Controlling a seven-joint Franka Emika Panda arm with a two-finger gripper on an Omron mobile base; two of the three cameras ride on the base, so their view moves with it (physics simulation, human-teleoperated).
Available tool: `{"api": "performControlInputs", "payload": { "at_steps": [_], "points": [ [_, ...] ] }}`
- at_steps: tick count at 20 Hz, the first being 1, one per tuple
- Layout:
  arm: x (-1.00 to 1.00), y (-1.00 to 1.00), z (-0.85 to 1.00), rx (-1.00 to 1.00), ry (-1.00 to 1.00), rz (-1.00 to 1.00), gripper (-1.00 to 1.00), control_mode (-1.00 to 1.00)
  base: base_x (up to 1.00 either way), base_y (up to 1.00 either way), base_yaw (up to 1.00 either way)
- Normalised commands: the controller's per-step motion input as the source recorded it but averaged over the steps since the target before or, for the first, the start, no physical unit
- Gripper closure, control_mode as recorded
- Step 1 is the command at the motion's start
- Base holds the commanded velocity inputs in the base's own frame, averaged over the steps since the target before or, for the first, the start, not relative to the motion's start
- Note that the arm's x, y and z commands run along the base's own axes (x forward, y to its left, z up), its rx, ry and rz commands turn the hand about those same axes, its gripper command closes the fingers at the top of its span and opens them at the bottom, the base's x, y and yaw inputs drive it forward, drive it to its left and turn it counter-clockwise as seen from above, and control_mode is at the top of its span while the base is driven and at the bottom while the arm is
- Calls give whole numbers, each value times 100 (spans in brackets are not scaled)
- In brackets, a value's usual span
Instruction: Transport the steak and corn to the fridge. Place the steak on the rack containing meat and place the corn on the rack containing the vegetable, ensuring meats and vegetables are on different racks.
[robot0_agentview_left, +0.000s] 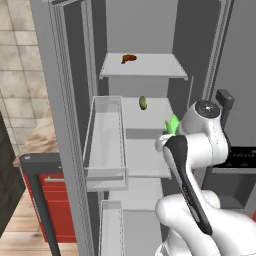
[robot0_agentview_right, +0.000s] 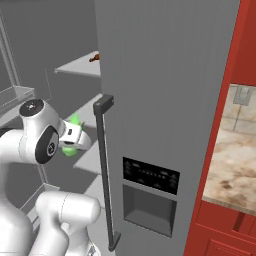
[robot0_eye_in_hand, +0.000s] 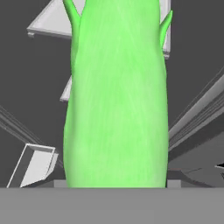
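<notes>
- The step in hand looks like one half of the job — carrying the corn (robot0_agentview_left: 172, 124) into the open fridge (robot0_agentview_right: 165, 75). A drumstick, not the steak, lies on the upper rack (robot0_agentview_left: 150, 67), far back and to the left of that rack's middle, so I take the meat step as still to be done.
- The hand (robot0_agentview_right: 75, 136) is clenched on the corn; in the hand view the bright green husk (robot0_eye_in_hand: 117, 96) runs straight up from between the fingertips, which are themselves hidden behind it.
- The corn sits in the air at the fridge opening, just in front of the arm's wrist, at about the height of the middle rack (robot0_agentview_left: 150, 107) and near its right front corner — not yet over it, as far as I can judge.
- The vegetable (robot0_agentview_left: 143, 103), a short dark green oval, rests on that middle rack, towards the back, just left of its middle. This is the rack the corn belongs on.
- Next move, by my reckoning: reach further in and to the left, bring the corn over a bare part of the middle rack beside the vegetable, lower it, then release.
- Long axis: the corn lies along the hand's own line, its pointed husk tips leading away from the hand, up and into the fridge — tilted, neither flat nor upright.
</notes>
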Motion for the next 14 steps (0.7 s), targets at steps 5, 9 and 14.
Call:
{"api": "performControlInputs", "payload": {
  "at_steps": [5,9,14],
  "points": [
    [79,12,0,0,-4,0,100,-100,0,0,0],
    [83,1,0,1,0,0,100,-100,0,0,0],
    [67,0,-6,6,-12,3,100,-100,0,0,0]
  ]
}}
